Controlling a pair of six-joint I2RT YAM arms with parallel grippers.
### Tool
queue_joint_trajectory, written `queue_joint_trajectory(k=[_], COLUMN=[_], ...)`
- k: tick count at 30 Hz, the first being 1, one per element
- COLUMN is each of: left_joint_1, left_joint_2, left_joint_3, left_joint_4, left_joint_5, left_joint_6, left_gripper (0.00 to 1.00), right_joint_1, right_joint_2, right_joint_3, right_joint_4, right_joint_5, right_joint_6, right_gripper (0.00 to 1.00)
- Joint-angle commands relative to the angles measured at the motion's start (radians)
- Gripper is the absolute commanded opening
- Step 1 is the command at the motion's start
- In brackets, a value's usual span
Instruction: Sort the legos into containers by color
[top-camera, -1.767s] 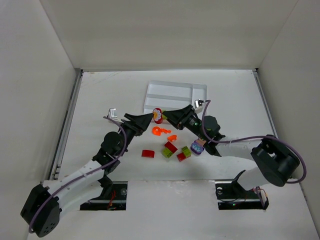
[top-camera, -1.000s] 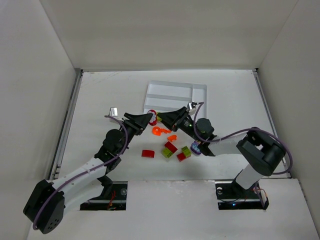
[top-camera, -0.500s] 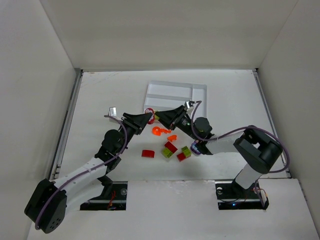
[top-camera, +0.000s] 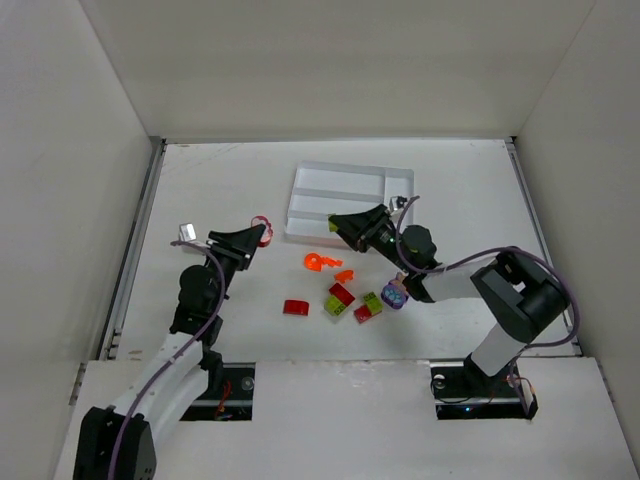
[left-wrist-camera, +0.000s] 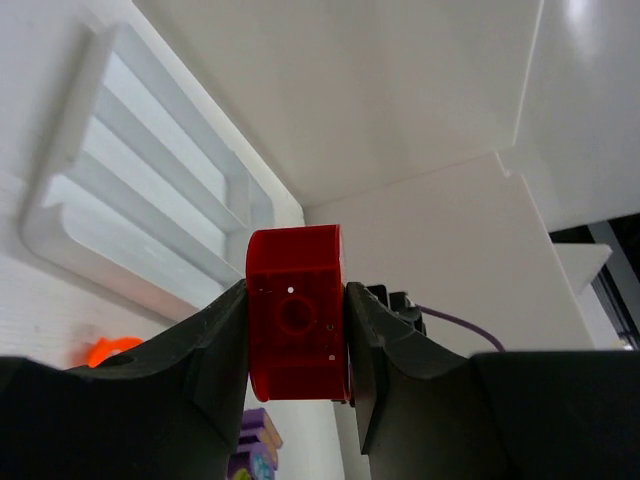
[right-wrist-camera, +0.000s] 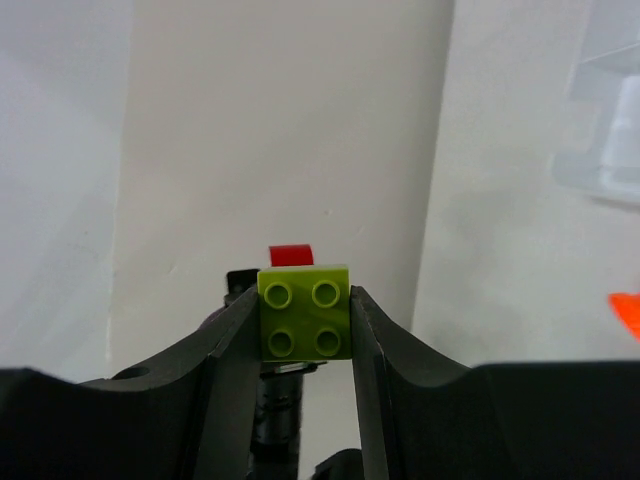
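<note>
The carrying step seems under way: the left pincer (top-camera: 259, 231) clenches a red round piece (left-wrist-camera: 295, 325) left of the tray (top-camera: 345, 178), the right pincer (top-camera: 336, 222) grips a lime brick (right-wrist-camera: 305, 314) at the tray's near edge, and each next needs lowering over its colour's slot.

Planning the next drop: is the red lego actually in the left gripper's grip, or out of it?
In. The red lego sits clamped between both fingers of the left gripper, touching each side.
</note>
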Motion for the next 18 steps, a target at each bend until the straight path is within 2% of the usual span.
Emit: queue_joint_trajectory(k=[1,5,11,14,18], left_joint_1=[0.083,0.050,-0.015,-0.030,-0.024], left_joint_2=[-0.017,0.059,0.168,0.188,0.219], left_joint_3=[0.008,0.071,0.095,0.065,0.051], left_joint_4=[-0.028,-0.010,0.008,0.034,0.051], left_joint_5=[0.109,0.131,0.109,0.092,0.075], left_joint_6=[0.040,0.120,0.247,0.266,0.277], left_gripper=[0.19,0.20,0.21,0.22,0.23], right_joint_1=[-0.045,-0.089,-0.090,-0.088,-0.087], right_joint_2=[-0.007,0.011,0.045,0.130,0.290], right_joint_3=[0.061,0.187,0.415,0.606,0.880], right_joint_4=[-0.072,-0.308,-0.712,-0.934,-1.158], right_joint_5=[-0.051,-0.033,0.128,0.252,0.326], right_joint_6=[-0.085,-0.222,-0.525,-0.683,-0.808], right_gripper=[0.31,0.31,0.31,0.31,0.31])
